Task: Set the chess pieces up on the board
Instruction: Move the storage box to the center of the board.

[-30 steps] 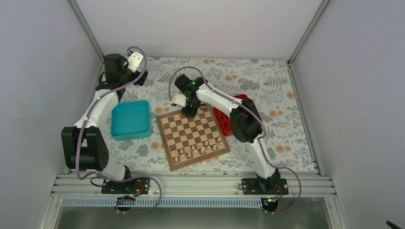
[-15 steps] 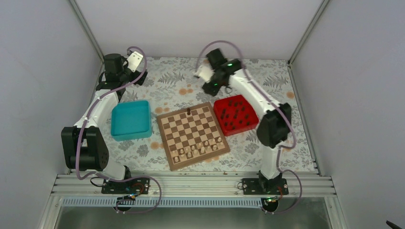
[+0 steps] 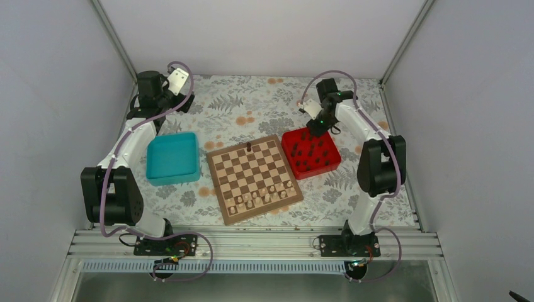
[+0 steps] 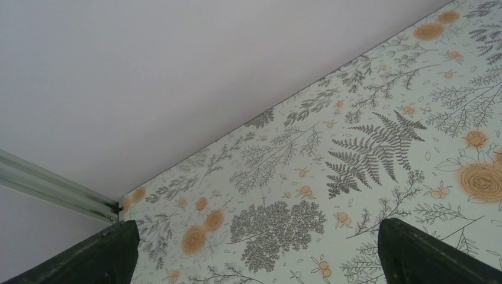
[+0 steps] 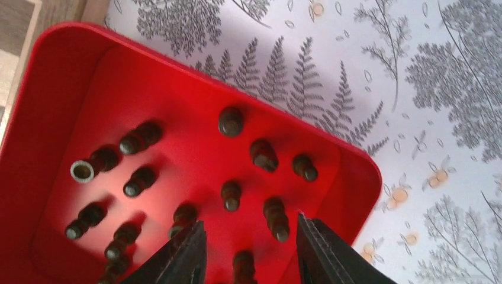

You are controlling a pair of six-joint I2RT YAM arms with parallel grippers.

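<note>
— Where are the chess pieces (image 5: 263,155) relative to your right gripper (image 5: 250,228)?
— I see them scattered in the red tray (image 5: 355,177). My right gripper hangs over it, jaws apart and gripping nothing. One piece (image 5: 244,266) sits in the gap, touching neither.
— And the board (image 3: 254,178)?
— Just beside the tray, on its left. My left gripper (image 4: 256,229) is well away from the tray, jaws spread wide, holding nothing.

right gripper (image 3: 313,131): board (image 3: 218,189) far edge → over red tray (image 3: 286,148) | dark chess piece (image 3: 249,147): now stands free on board
</note>
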